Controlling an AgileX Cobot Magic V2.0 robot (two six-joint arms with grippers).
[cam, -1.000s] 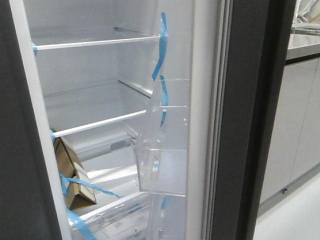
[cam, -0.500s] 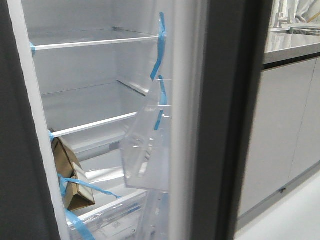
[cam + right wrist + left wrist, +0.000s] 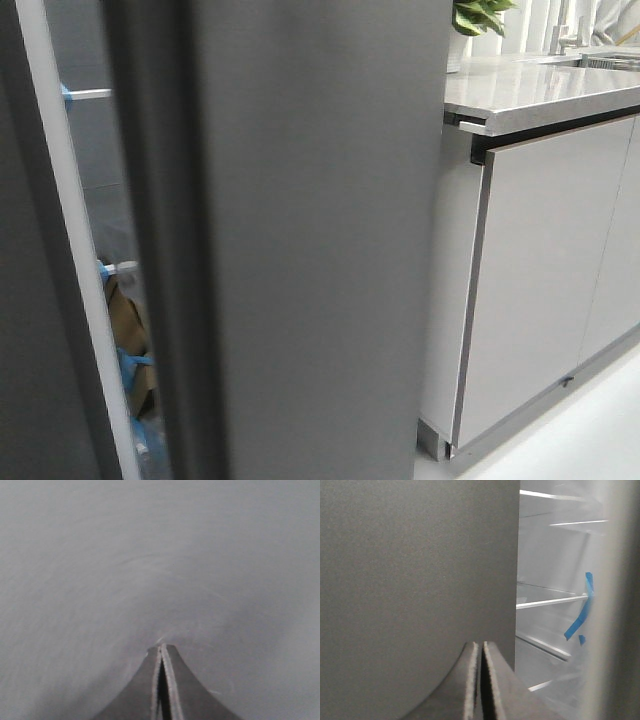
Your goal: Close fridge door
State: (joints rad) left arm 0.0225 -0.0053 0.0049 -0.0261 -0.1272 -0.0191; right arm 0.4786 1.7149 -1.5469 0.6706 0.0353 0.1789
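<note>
Filled the middle of the front view: the fridge door [image 3: 300, 240], a tall dark-grey panel, almost shut. Showed only a thin gap at its left, with blue tape [image 3: 128, 360] and a brown box [image 3: 125, 320] inside. Stood at the right of the frame: pale grey cabinets [image 3: 545, 270] under a shiny counter [image 3: 530, 85]. Kept jaws pressed together, holding nothing: left gripper [image 3: 480, 680] beside another dark panel [image 3: 415, 580], right gripper [image 3: 161, 680] tight against a grey surface.
</note>
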